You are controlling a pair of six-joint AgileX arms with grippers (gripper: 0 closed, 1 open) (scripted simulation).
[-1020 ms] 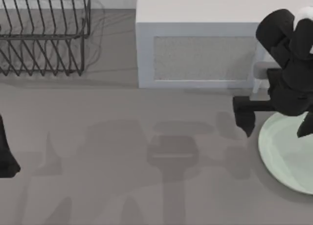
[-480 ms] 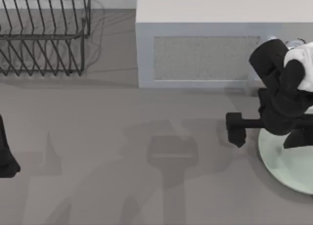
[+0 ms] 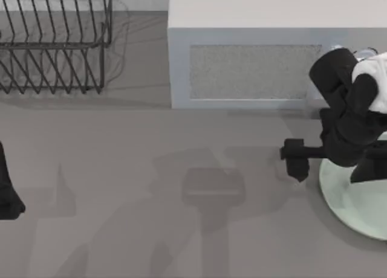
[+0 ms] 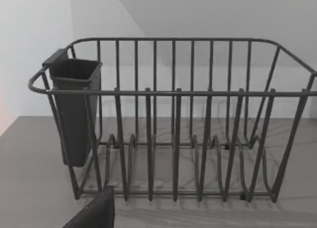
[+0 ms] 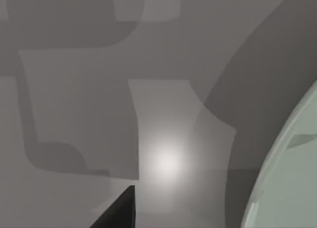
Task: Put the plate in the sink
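Mint-green and flat on the grey table (image 3: pixel 121 169) at the near right, the single plate (image 3: pixel 357 199) lies under the right arm, whose right gripper (image 3: pixel 294 160) has eased down and leftward over the last second and now hangs just beside the plate's left edge, apart from it; whether its fingers are spread or closed I cannot tell. Nothing is lifted yet, so I judge the grasp still unmade. Counting near to far: one parked left gripper (image 3: pixel 7 187) at the left edge, one white microwave (image 3: pixel 254 66), one wire dish rack (image 4: pixel 173 139).
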